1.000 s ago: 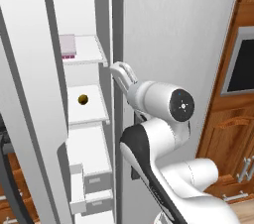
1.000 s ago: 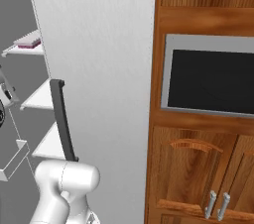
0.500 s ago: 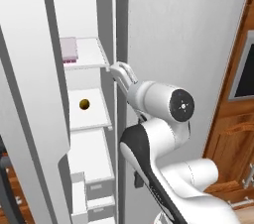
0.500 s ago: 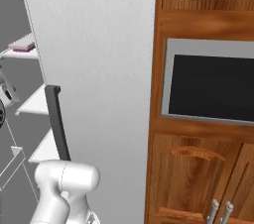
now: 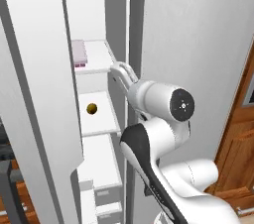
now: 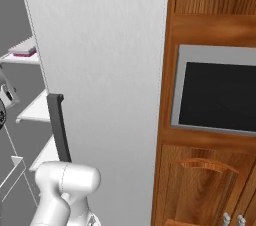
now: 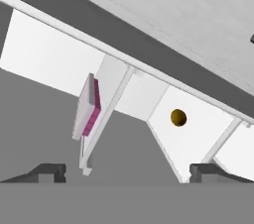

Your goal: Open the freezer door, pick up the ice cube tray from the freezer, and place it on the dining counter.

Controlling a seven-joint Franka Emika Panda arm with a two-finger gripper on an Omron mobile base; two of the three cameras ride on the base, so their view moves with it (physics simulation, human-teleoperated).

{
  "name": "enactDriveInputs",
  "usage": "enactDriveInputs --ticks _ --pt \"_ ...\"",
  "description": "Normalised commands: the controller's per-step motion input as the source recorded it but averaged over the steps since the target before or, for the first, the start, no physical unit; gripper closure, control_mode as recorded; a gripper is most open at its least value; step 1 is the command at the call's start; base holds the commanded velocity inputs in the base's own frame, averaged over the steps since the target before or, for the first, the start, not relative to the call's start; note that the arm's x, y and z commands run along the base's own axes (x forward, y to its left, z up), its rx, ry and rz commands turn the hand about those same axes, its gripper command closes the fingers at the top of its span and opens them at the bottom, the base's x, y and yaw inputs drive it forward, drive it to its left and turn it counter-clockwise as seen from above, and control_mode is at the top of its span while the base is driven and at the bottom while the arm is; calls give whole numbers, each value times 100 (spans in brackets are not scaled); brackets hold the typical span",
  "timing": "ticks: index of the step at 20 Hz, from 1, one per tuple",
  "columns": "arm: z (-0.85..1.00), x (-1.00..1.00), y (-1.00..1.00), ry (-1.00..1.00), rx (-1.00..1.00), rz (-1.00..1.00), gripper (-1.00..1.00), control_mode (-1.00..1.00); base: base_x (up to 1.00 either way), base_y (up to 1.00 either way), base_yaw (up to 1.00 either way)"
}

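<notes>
The hand (image 7: pixel 126 171) is held wide open and empty at the freezer's (image 5: pixel 111 25) opening, short of the ice cube tray (image 5: pixel 79 53), which lies flat at the left edge of the upper shelf (image 5: pixel 101 58). The thin, pale, faintly gridded tray could be pushed back or tipped off if approached too high. A small round ball (image 5: pixel 92 108) rests on the smooth white shelf below.

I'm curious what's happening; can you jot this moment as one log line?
freezer door: open | ice cube tray: on upper shelf | gripper: open, empty, near tray | orange ball: shelf below
</notes>
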Motion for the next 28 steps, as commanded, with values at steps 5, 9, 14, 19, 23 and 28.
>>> enactDriveInputs --ticks 5,9,14,19,23,28 --pt "0 0 0 0 0 0 -100 100 31 35 5" --pt "0 0 0 0 0 0 -100 100 27 2 5" --pt "4 4 0 1 2 0 -100 -100 15 0 2" --pt "44 36 0 9 12 2 -100 -100 0 0 0" --pt "44 58 0 14 5 0 -100 -100 0 0 0" --pt "4 74 16 13 -2 -3 -100 -100 0 0 0"
